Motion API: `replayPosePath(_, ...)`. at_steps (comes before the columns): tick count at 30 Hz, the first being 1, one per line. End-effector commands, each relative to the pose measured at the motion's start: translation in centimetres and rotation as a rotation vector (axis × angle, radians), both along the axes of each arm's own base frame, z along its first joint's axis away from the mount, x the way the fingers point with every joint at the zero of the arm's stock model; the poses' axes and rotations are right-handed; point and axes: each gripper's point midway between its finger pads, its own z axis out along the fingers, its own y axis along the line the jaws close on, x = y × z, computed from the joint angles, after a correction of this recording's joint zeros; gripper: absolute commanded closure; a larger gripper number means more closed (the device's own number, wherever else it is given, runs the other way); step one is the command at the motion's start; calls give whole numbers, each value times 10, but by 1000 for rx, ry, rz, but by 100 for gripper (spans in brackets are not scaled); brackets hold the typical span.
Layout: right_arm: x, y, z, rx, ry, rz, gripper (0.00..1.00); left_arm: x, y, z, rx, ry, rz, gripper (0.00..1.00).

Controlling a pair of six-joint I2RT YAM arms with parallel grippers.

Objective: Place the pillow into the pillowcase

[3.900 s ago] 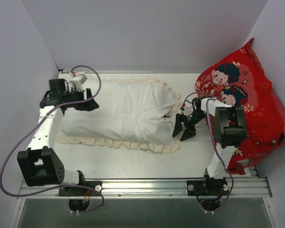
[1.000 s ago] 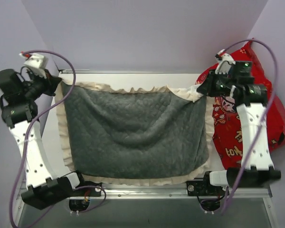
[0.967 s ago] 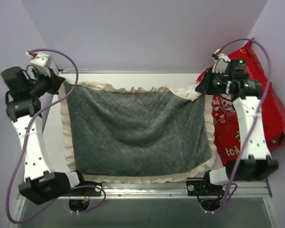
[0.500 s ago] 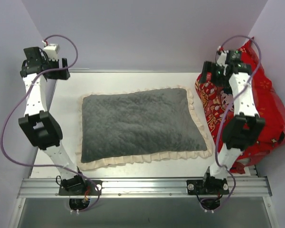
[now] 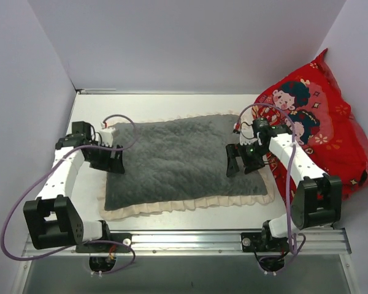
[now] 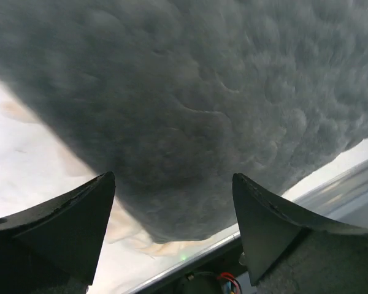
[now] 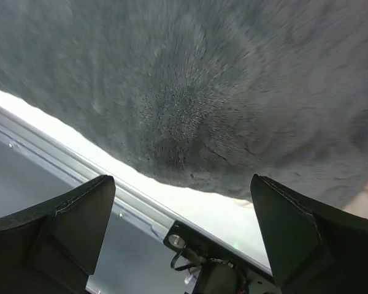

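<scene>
Pillowcase [image 5: 178, 162] lay empty, dark grey side up, flat on the table [image 5: 190, 219], and we saw the red cushion [image 5: 331, 122] just beside its right end. Our left gripper [image 5: 112, 164] sat over its left end and our right gripper [image 5: 241, 168] over its right end, both spread wide, grasping nothing.

The pillowcase [image 5: 181, 156] is dark grey with a bumpy stitched pattern. Its frill [image 5: 190, 201] is cream. The cushion [image 5: 322, 122] is bright red with cartoon children on it. The desk [image 5: 165, 104] is white.
</scene>
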Motion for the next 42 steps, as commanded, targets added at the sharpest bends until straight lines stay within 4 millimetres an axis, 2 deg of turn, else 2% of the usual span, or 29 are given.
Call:
replayPosePath(1,-17,0,-24,-34,99,31,1,-5,-19,-13,6,42,-3,15)
replayPosePath(4,-8,5,-42,-42,136,30,2,14,-21,-29,8,91,34,21)
replayPosePath(5,5,7,-41,-41,119,23,2,22,-17,-44,25,144,54,22)
replayPosePath(7,27,10,-53,-48,122,22,4,55,-13,-43,36,102,79,26)
replayPosePath(8,49,13,-48,-42,78,18,4,67,-10,-56,40,131,88,26)
replayPosePath(10,71,15,-56,-43,82,9,5,113,-9,-41,30,35,102,26)
replayPosePath(12,101,20,-56,-25,53,-6,5,146,-7,-49,39,21,106,26)
replayPosePath(13,110,22,-57,-21,47,-9,5,180,-4,-26,42,-64,110,26)
replayPosePath(14,134,24,-44,-19,-13,-15,5,193,-1,-41,53,-40,124,27)
replayPosePath(15,144,23,-51,-24,-5,-27,5,205,0,-38,50,-53,131,27)
replayPosePath(16,158,22,-47,-23,-29,-40,5,227,3,-18,49,-114,139,27)
replayPosePath(18,190,20,-32,-9,-88,-82,2,239,8,-20,63,-118,155,24)
replayPosePath(20,196,18,-21,-3,-114,-83,0,247,12,0,66,-168,160,17)
replayPosePath(22,196,11,3,9,-169,-75,0,245,14,19,46,-205,156,13)
replayPosePath(23,193,6,12,18,-182,-86,0,238,14,39,43,-243,148,6)
replayPosePath(24,188,5,35,49,-217,-97,0,233,13,51,42,-265,139,3)
replayPosePath(25,186,-5,48,62,-237,-122,0,227,11,61,41,-287,128,3)
replayPosePath(26,182,-7,60,73,-254,-131,0,216,9,84,35,-327,130,3)
replayPosePath(27,175,-10,86,84,-312,-137,0,210,8,94,25,-340,134,3)
replayPosePath(28,168,-15,94,80,-325,-137,0,198,1,118,-1,-387,116,3)
replayPosePath(30,153,-20,121,63,-398,-132,0,184,-4,129,-3,-406,109,3)
replayPosePath(32,135,-25,120,31,-396,-121,0,171,-8,148,50,-457,123,3)
replayPosePath(34,117,-30,124,6,-411,-125,0,159,-13,140,105,-444,131,2)
replayPosePath(35,103,-34,106,-12,-357,-132,0,149,-18,145,127,-465,113,3)
replayPosePath(36,92,-34,107,-10,-364,-132,0,143,-18,142,137,-464,107,3)
replayPosePath(37,82,-34,99,-6,-341,-129,0,131,-18,122,143,-416,98,2)
replayPosePath(38,65,-31,80,1,-282,-123,0,120,-22,124,140,-426,82,3)
replayPosePath(40,43,-29,68,3,-257,-113,0,98,-26,91,144,-354,55,3)
replayPosePath(42,21,-31,44,-15,-215,-104,0,80,-30,80,151,-343,47,3)
